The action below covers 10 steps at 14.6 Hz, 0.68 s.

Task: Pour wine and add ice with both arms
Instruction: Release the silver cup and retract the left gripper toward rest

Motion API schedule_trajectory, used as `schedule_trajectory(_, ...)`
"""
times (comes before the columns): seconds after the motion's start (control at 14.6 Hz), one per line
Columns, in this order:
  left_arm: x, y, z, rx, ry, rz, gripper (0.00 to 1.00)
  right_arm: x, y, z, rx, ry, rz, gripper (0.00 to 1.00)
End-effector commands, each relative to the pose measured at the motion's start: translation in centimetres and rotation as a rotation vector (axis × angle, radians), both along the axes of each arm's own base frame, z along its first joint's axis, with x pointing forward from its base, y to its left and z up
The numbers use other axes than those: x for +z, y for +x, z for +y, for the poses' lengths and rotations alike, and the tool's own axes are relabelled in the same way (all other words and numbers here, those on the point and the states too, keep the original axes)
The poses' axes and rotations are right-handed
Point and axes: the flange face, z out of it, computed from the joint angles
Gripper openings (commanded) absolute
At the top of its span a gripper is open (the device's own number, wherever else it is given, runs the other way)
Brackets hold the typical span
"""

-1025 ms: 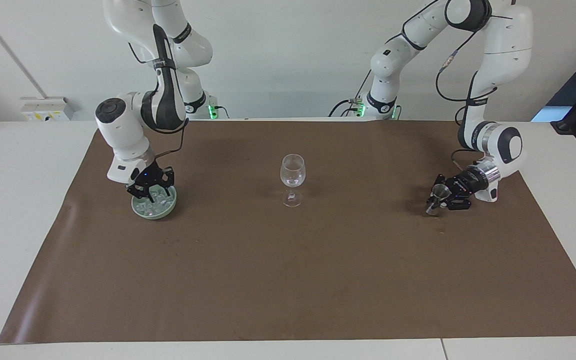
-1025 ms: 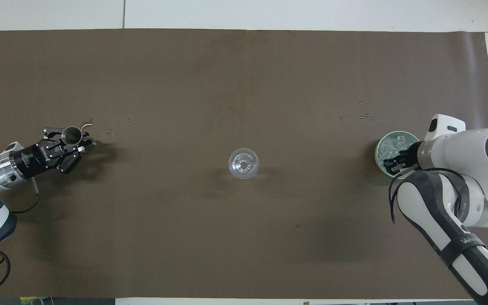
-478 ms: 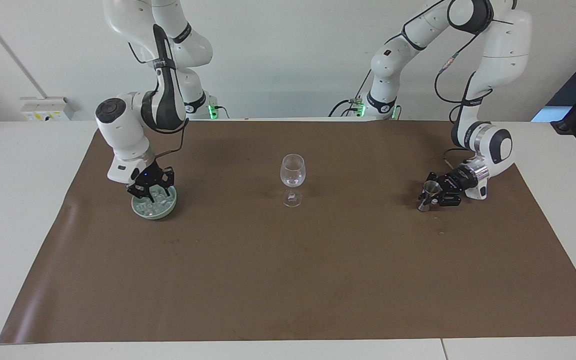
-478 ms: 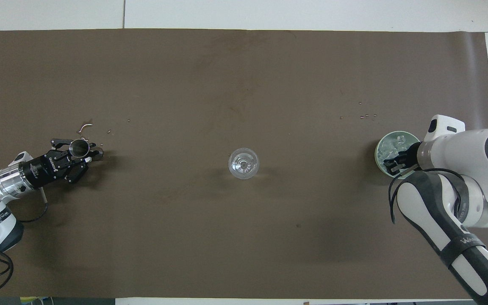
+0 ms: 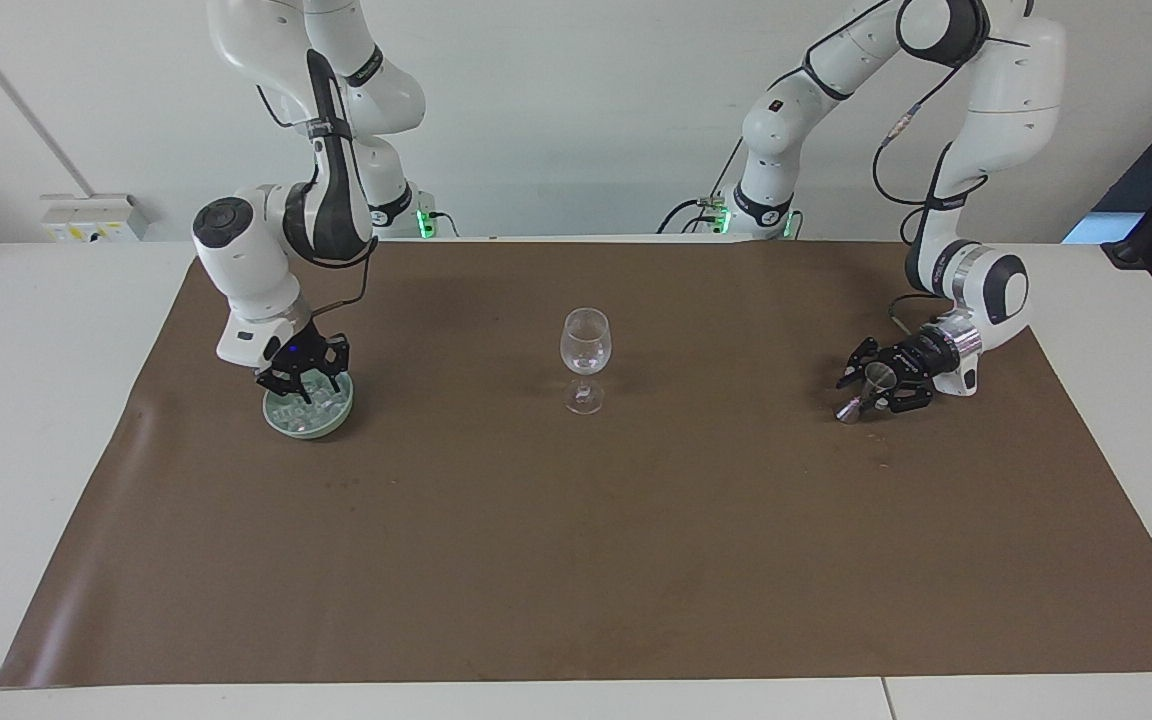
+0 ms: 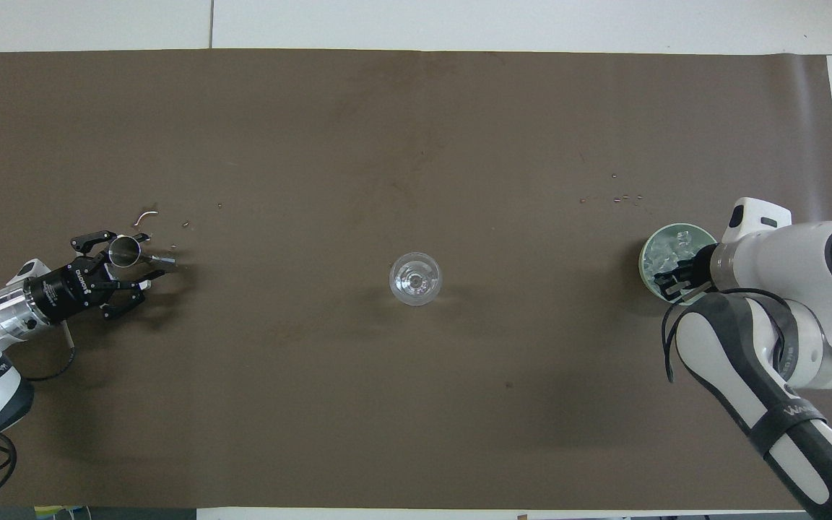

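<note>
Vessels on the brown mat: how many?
3: a clear stemmed glass mid-mat; a pale green bowl of ice under the right gripper; a small metal cup between the left gripper's fingers.

Robotics lab. Two white arms [image 5: 316, 200] bolted at the edge of a white desk [image 5: 36, 400], brown paper sheet [image 5: 576, 550] spread over it, bare wall, trailing cables [image 5: 896, 150].

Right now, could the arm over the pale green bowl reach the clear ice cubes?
Probably yes: the right gripper is down in the pale green bowl, right at the ice cubes, nothing between.
</note>
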Motion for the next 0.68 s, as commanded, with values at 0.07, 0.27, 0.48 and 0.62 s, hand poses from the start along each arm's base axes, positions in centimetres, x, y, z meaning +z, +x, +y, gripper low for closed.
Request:
schedule_trajectory(0.07, 1.9, 0.0, 0.6, -0.045, 0.039, -0.037, 1.0, -0.3, -0.6, -0.1, 0.018, 0.016, -0.01, 0.42)
schedule_trajectory(0.27, 3.2, 0.0, 1.5, -0.136, 0.143, -0.059, 1.0, -0.3, -0.6, -0.1, 0.018, 0.016, -0.01, 0.41)
schedule_trajectory(0.48, 4.5, 0.2, 2.3, -0.208, 0.236, -0.076, 1.0, -0.3, -0.6, -0.1, 0.018, 0.016, -0.008, 0.34)
schedule_trajectory(0.62, 5.4, 0.5, 2.8, -0.286, 0.315, -0.095, 1.0, -0.3, -0.6, -0.1, 0.018, 0.016, -0.011, 0.29)
